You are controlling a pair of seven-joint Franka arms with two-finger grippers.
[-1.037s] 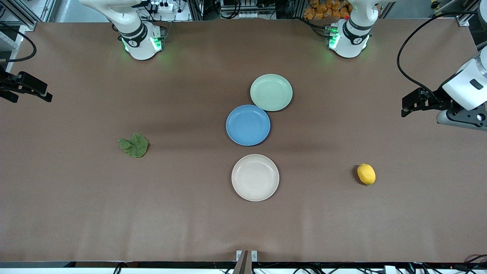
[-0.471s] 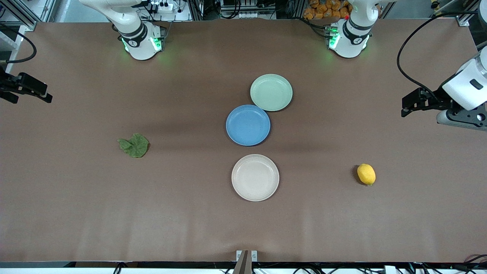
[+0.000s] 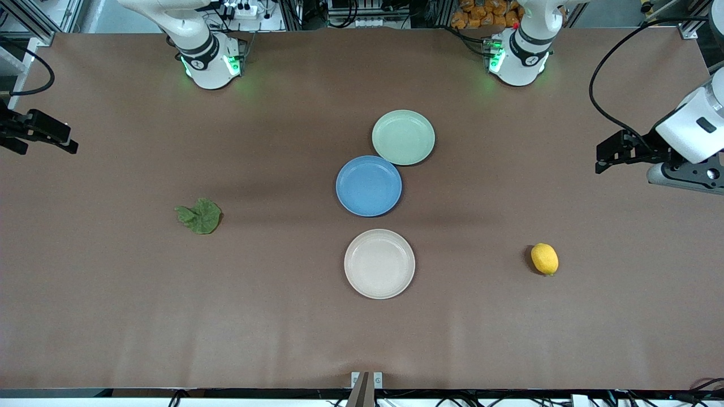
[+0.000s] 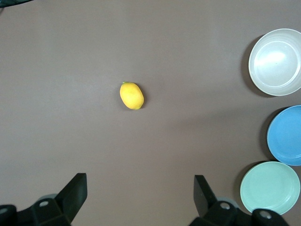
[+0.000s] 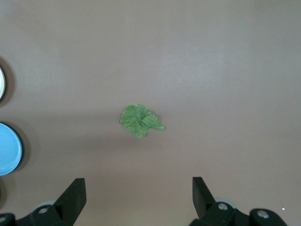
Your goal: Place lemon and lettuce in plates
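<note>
Since a second ago neither gripper has really moved; the left gripper is high over the table's edge at its own end; the right gripper waits over the other end. From the front, the lettuce and lemon lie on bare table, well apart from the beige plate, blue plate and mint plate. Left wrist view: fingers spread wide, nothing blocks the lemon. Right wrist view: fingers wide, lettuce unobstructed.
</note>
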